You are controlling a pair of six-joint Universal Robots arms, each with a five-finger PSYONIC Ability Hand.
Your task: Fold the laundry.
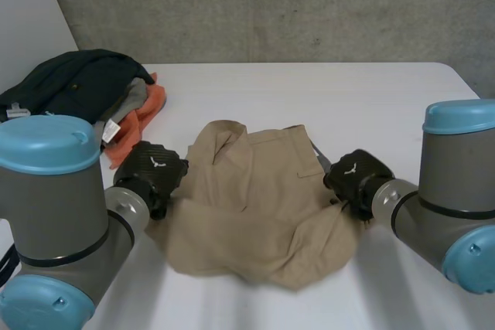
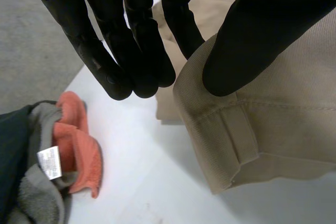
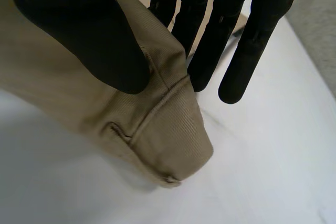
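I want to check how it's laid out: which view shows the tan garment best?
The head view: the whole tan garment lies crumpled between both hands. Each wrist view shows a seamed edge pinched by its hand: left hand, right hand.

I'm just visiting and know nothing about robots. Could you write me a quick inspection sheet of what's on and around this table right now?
Surface: white table, with clothes lying on it.
Job's things: tan trousers, crumpled in the middle of the table, between the two hands.
Clutter: a pile at the far left of the table, with a dark green garment over a grey garment that has a white label, and an orange cloth.
Hands: left hand pinches the waistband beside a belt loop, thumb against fingers. Right hand pinches the trousers likewise at their opposite side.
Cables: a black one at the far left, beside the left arm.
Surroundings: grey concrete wall behind the table.
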